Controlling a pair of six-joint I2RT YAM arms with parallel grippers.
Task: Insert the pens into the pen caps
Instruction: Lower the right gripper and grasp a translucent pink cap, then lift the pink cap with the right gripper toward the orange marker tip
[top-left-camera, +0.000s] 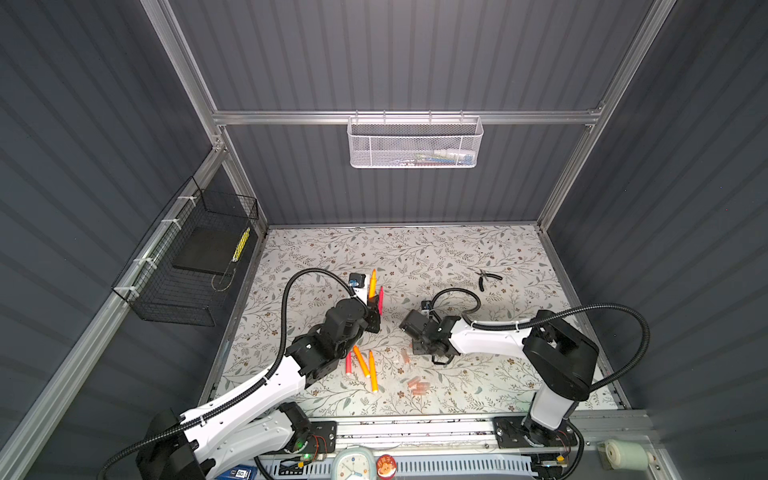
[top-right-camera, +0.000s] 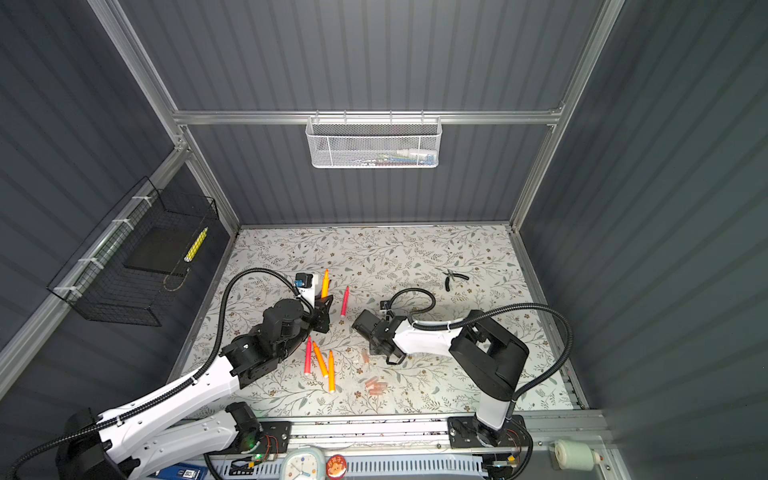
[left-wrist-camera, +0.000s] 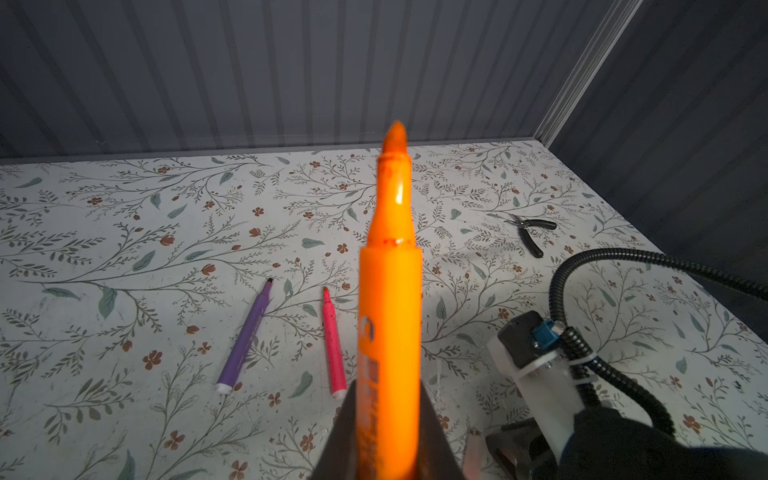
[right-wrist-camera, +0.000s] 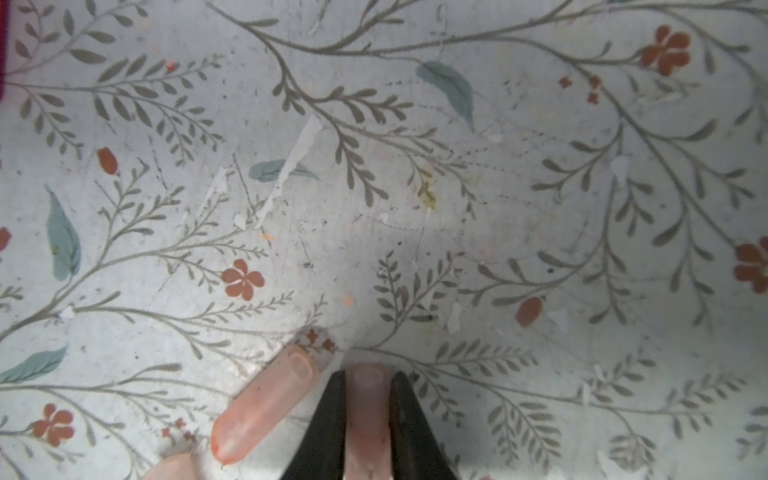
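Grey ribbed walls w/ alu frame box in one table (top-left-camera: 457, 257) w/ a floral cover. 2 arms, white & black: L arm (top-left-camera: 257, 395) comes in from front-left, R arm (top-left-camera: 490, 336) from front-right. 2 baskets on the walls: black wire basket (top-left-camera: 187, 282) on the left side, white mesh basket (top-left-camera: 413, 143) on the back rail. The black one holds a flat black pad & a yellow item; the white one's contents are too small to make out.

L claw (top-right-camera: 324, 308) is clenched on 1 orange pen (top-right-camera: 325, 284), gripped by the rear of the barrel, tip free & aimed toward the back wall. R claw (right-wrist-camera: 368, 380) sits low over the table, front-centre, clamped on 1 cap (right-wrist-camera: 368, 424), a finger on each side of the tube.

1 pair of pliers (top-left-camera: 486, 277), black handles, lies back-right, well apart from the rest.

Pens, 6 total:
- 3 orange: the gripped one, plus second orange pen (top-left-camera: 361, 361) & third orange pen (top-left-camera: 373, 372), both lying front-centre.
- 2 pink: front pink pen (top-left-camera: 348, 363) just beside those two, all 3 fanned w/ tips toward the back. Back pink pen (top-left-camera: 380, 299) lies just right of L claw.
- 1 purple pen (left-wrist-camera: 245, 336), seen only in left wrist view, near the back pink pen but apart from it.

Caps, pale pink & see-through: besides the gripped one, second cap (right-wrist-camera: 266, 411) lies just beside R claw, and third cap (right-wrist-camera: 174, 467) is cut off at the frame edge. A cap cluster (top-left-camera: 417, 385) lies nearer the front edge, too faint to count.
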